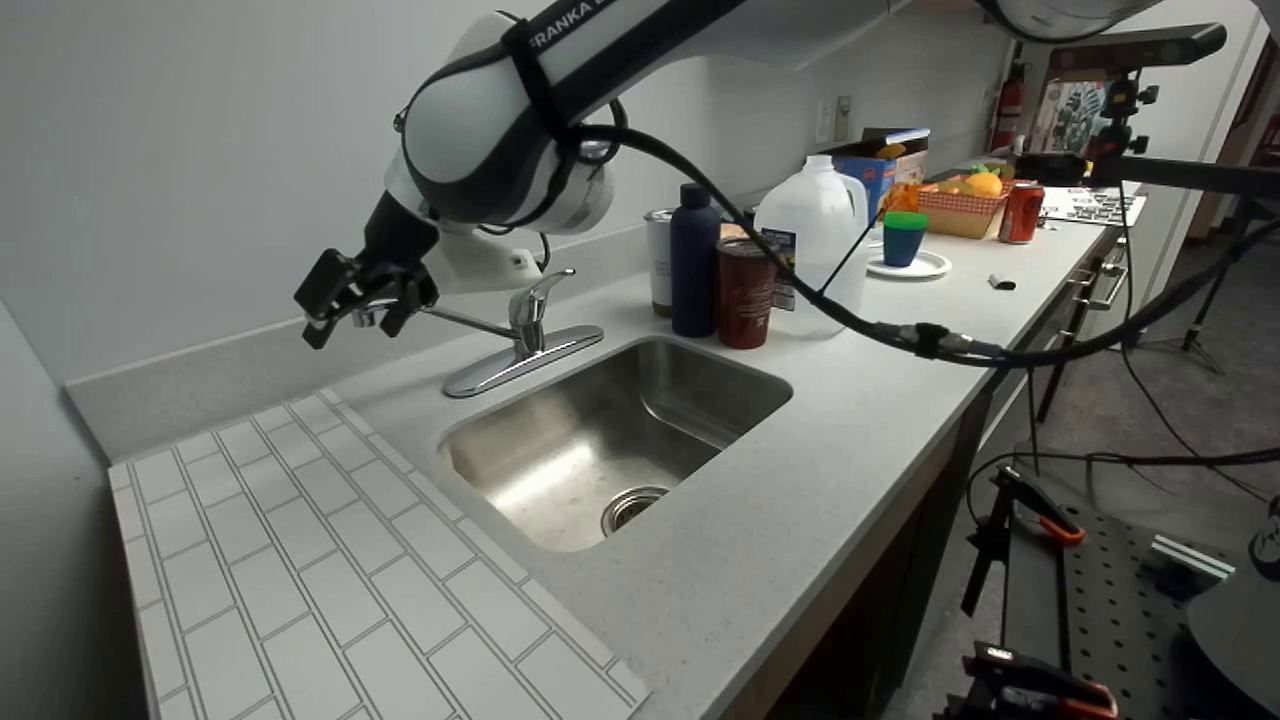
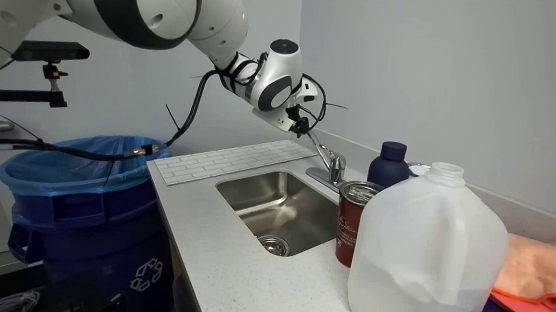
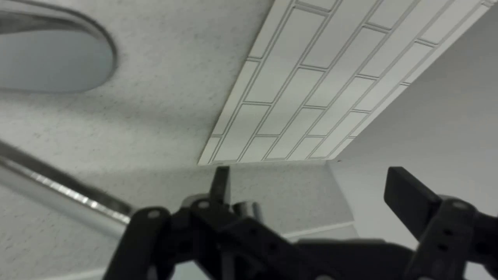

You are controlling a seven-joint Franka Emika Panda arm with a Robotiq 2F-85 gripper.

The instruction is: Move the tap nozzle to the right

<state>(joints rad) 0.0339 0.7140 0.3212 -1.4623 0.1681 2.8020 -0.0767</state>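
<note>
The tap nozzle is a slim chrome spout that reaches from the faucet base over the counter, away from the sink. It shows in both exterior views (image 1: 470, 322) (image 2: 318, 145) and in the wrist view (image 3: 66, 196). The lever handle (image 1: 540, 290) stands at its base. My gripper (image 1: 357, 328) is open at the spout's free end; it also shows in an exterior view (image 2: 301, 127) and the wrist view (image 3: 309, 175). In the wrist view the spout passes behind the left finger, and its tip shows just inside that finger. Whether they touch cannot be told.
The steel sink (image 1: 560, 545) lies beside the faucet. A white tile-pattern board (image 1: 330, 560) lies on the counter below the gripper. A blue bottle (image 1: 695, 265), a red tumbler (image 1: 746, 295) and a plastic jug (image 2: 426, 261) stand past the faucet. Walls are close behind.
</note>
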